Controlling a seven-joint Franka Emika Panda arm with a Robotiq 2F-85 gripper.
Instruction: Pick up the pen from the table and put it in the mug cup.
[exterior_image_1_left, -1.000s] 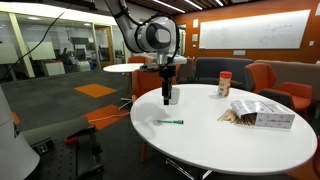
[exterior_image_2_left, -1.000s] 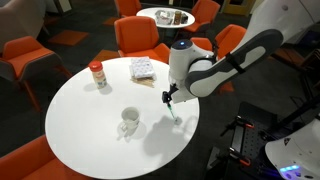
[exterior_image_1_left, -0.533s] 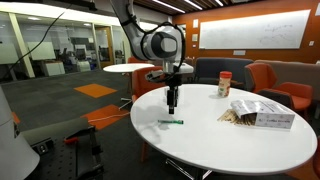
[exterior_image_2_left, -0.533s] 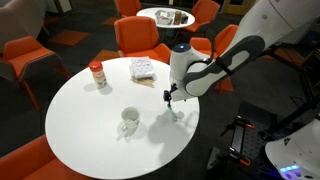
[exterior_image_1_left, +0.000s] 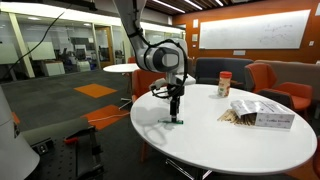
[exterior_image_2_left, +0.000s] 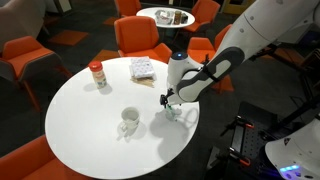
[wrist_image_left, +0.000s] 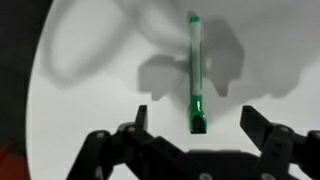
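Observation:
The thin green pen (wrist_image_left: 195, 70) lies flat on the large round white table (exterior_image_2_left: 90, 125). In the wrist view it runs straight away from me, its near end between my two fingers. My gripper (wrist_image_left: 198, 122) is open, low over the pen, fingers either side and not touching it. In both exterior views the gripper (exterior_image_1_left: 175, 115) (exterior_image_2_left: 172, 103) hangs just above the pen (exterior_image_1_left: 169, 123) near the table's edge. The small white mug cup (exterior_image_2_left: 129, 121) stands upright on the table, a short way from the gripper.
A brown jar with a red lid (exterior_image_2_left: 97, 75) (exterior_image_1_left: 224, 86) and an open packet (exterior_image_2_left: 143, 68) (exterior_image_1_left: 260, 114) sit further across the table. Orange chairs (exterior_image_2_left: 140, 36) ring the table. A smaller round table (exterior_image_2_left: 166, 17) stands behind.
The gripper has moved down towards the tabletop over the pen. The pen and mug have not moved.

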